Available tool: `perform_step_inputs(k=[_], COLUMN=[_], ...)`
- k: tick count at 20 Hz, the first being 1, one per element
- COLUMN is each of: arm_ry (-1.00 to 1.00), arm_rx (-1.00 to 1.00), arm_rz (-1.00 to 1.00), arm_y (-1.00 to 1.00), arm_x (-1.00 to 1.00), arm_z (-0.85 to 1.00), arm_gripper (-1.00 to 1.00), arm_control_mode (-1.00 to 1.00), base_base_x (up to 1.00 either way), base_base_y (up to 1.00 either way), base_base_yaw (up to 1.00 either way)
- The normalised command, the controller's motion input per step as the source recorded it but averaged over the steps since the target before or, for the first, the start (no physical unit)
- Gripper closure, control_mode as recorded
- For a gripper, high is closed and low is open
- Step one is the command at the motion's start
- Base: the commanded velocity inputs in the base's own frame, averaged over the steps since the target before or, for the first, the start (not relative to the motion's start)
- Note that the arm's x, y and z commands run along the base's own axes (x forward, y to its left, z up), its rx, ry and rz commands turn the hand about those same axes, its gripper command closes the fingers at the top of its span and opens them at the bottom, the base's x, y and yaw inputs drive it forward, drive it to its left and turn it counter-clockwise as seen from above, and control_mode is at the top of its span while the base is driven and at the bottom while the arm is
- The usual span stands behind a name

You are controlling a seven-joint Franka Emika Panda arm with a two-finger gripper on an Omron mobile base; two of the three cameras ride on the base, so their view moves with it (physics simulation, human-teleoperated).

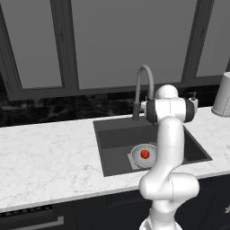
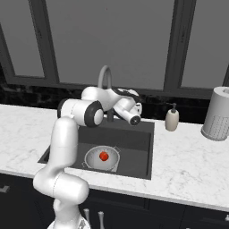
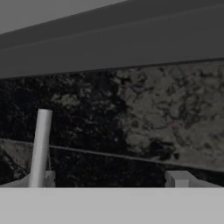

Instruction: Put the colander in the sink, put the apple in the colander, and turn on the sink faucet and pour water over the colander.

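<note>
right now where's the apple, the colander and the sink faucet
apple (image 2: 103,156), right base view, middle of the red fruit
colander (image 2: 92,157), right base view, inner wall left of the fruit
sink faucet (image 1: 144,72), left base view, top of the arched spout

text: you have nothing readable in any view | labels: none legible on the soap bottle (image 2: 172,120) or the grey canister (image 2: 217,114) | brands: none you can make out | numbers, signs: none
</note>
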Motion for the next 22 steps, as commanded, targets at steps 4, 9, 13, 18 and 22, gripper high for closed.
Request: perform_step_inputs(k=[4,9,13,18,22], arm_ry=[0.0,0.0,0.0,0.0,0.02], arm_rx=[0.0,0.0,0.0,0.0,0.0], arm_rz=[-0.05,-0.06,-0.06,-0.06,-0.04], arm_y=[-0.41,-0.74,-0.84,-0.94,-0.96], arm_x=[0.29,0.25,0.27,0.2,0.14], arm_z=[-0.1,-0.08,-0.03,0.0,0.0], arm_gripper=[-1.0,-1.0,-1.0,-1.0,-1.0], arm_control_mode=[-1.0,-1.0,-1.0,-1.0,-1.0], base_base_x=[0.0,0.0,0.0,0.0,0.0], base_base_y=[0.0,0.0,0.0,0.0,0.0], base_base_yaw=[0.0,0.0,0.0,0.0,0.0])
